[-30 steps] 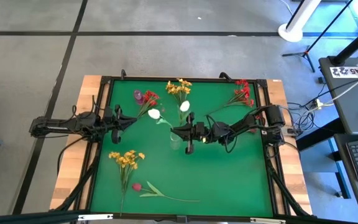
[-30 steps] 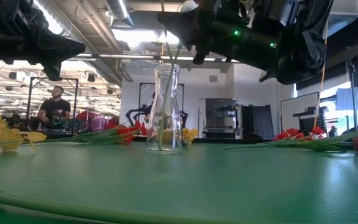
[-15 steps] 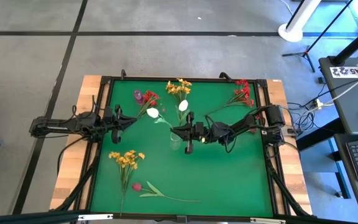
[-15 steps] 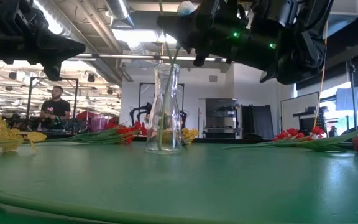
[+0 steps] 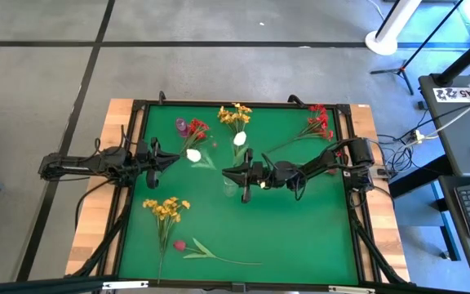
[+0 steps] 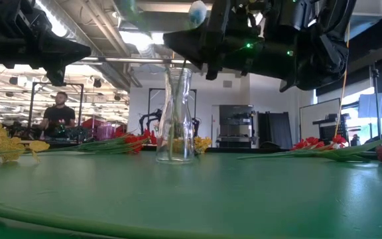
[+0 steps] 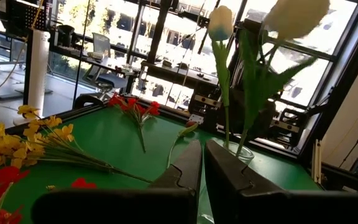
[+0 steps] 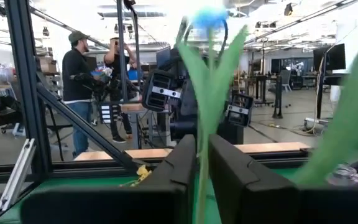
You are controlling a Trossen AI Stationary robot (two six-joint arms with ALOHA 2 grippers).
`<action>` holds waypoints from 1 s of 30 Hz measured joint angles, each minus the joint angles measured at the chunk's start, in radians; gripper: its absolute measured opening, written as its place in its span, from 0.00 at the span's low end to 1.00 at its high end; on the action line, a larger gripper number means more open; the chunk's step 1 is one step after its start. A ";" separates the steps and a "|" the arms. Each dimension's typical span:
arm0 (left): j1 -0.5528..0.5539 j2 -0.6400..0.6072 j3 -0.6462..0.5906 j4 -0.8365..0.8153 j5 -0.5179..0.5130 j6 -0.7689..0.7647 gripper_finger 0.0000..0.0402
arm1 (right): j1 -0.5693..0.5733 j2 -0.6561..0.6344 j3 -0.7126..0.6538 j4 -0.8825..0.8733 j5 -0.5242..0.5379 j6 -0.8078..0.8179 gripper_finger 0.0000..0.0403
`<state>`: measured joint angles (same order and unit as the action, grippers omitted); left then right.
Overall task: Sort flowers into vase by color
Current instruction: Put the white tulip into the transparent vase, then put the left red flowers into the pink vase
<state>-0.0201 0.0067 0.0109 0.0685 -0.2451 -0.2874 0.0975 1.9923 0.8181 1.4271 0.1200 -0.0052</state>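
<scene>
A clear glass vase (image 5: 230, 186) (image 6: 176, 119) stands mid-table with two white flowers in it. One head (image 5: 239, 139) stays near upright. The other (image 5: 193, 154) leans toward the table's left. My right gripper (image 5: 227, 174) (image 8: 202, 168) hovers level over the vase mouth, slightly open, with a green stem (image 8: 202, 186) running up through its gap. My left gripper (image 5: 175, 158) (image 7: 202, 165) waits shut at the table's left. Lying on the mat are red clusters (image 5: 196, 128) (image 5: 318, 122), yellow clusters (image 5: 235, 116) (image 5: 166, 208) and a dark-red bud (image 5: 179, 244). My right gripper has the white flower's stem (image 8: 202, 186) standing upright in the narrow gap between its two fingers, which come level from the table's right and lie across the stem. Whether the fingers touch the stem, I cannot tell. The stem's lower end sits in the vase.
A small purple cup (image 5: 181, 124) lies beside the far-left red cluster. A black frame (image 5: 243, 104) rims the green mat. The mat's near right part (image 5: 308, 229) is bare. People stand in the room beyond the table (image 8: 79, 93).
The white flower at my right gripper has swung its head toward the table's left, while its stem has stayed in the vase. My right gripper has tipped a little over the vase mouth while sinking slightly.
</scene>
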 joint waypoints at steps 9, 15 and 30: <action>0.000 0.000 0.000 0.000 0.000 -0.001 0.04 | 0.001 -0.046 -0.001 -0.112 -0.055 0.060 0.27; 0.000 0.000 0.000 0.000 -0.008 -0.005 0.04 | 0.002 -0.112 -0.001 -0.158 -0.175 0.141 0.42; -0.001 0.029 0.131 -0.086 -0.065 -0.009 0.04 | 0.127 -0.449 -0.001 -0.446 -0.218 -0.012 0.62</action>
<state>-0.0207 0.0356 0.1422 -0.0180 -0.3099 -0.2962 0.2240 1.5435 0.8173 0.9812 -0.0984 -0.0177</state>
